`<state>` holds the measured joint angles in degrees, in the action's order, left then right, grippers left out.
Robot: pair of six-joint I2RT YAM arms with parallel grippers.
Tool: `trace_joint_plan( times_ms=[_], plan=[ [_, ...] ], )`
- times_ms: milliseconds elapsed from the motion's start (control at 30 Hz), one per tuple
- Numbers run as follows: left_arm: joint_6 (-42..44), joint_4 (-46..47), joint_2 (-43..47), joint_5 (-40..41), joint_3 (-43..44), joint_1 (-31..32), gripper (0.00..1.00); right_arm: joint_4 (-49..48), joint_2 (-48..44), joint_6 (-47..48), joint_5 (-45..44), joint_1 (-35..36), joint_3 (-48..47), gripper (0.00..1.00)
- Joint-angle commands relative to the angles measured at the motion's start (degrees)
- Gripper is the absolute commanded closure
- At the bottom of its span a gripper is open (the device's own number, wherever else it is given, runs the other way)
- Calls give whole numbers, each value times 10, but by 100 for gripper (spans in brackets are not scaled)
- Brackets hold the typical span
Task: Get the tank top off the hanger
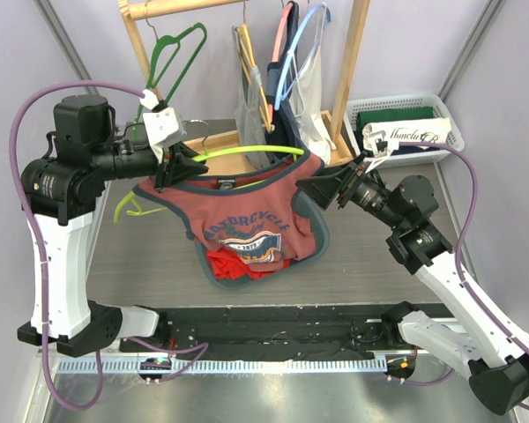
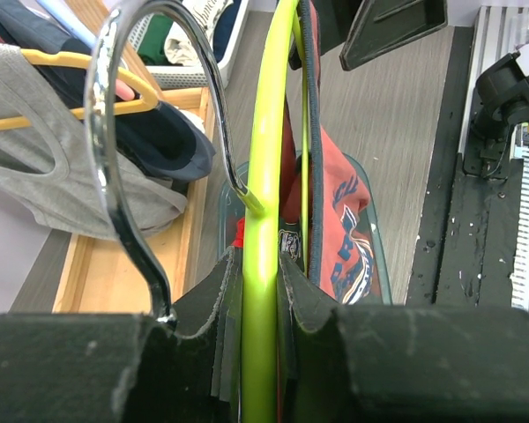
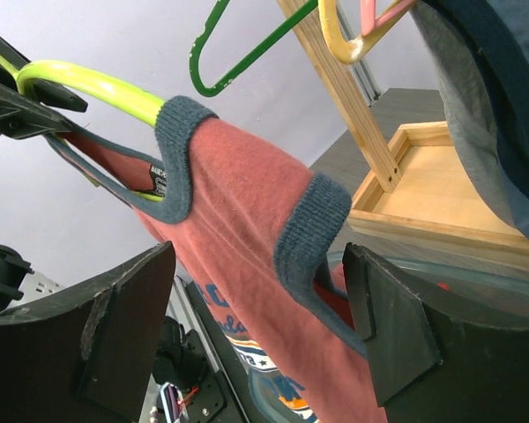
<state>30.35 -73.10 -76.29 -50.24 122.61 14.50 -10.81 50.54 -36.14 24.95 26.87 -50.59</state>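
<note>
1. The left tool (image 2: pixel 260 282) is clamped on the yellow-green hanger (image 2: pixel 266 132) close to its metal hook, holding it in the air above the bench.
2. The right tool (image 3: pixel 260 291) is open. Its jaws stand wide on either side of the nearest shoulder strap, and neither one visibly touches the cloth.
3. The tank top (image 1: pixel 247 225) is on the hanger, between the two arms and in front of the wooden rack (image 1: pixel 353 62). Its hem drops toward a clear tub (image 3: pixel 458 264); whether it rests inside cannot be told.
4. It looks like a light, limp knit that would sag, fold and stretch rather than keep any shape. The ribbed blue-grey trim is thicker than the red body and probably gives a firmer bite.
5. The best hold appears to be the strap at the hanger's right end, on the trim, where the right tool already waits. From there the strap could be lifted over the tip, though it may catch on the curve if pulled straight sideways.
6. In the top view the hanger's long axis runs across, from the left tool toward the right one.
7. The tank top's own length runs from the neck at the hanger down toward the near edge, with the printed chest facing up toward the overhead camera.
</note>
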Motion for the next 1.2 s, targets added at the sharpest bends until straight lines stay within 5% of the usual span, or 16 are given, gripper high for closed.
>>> trace_joint_plan(
  times_ms=[0, 100, 200, 333, 833, 1167],
  plan=[
    [-12, 32, 11, -28, 19, -1, 100, -17, 2, 6, -3, -1, 1, 15],
    [-12, 31, 13, -25, 18, -1, 100, -31, 8, 0, 4, -1, -3, 23],
    [-12, 31, 14, -24, 16, -2, 99, -45, 18, -13, 19, -1, -7, 49],
    [-6, 31, 14, -17, 11, -1, 99, -33, 10, -15, 26, -1, -15, 99],
    [32, 11, 27, 15, -6, -1, 100, 79, -28, 6, -94, -30, -56, 99],
    [45, -3, 33, 18, -4, -1, 100, 77, -13, -67, -122, -134, -4, 99]
  ],
)
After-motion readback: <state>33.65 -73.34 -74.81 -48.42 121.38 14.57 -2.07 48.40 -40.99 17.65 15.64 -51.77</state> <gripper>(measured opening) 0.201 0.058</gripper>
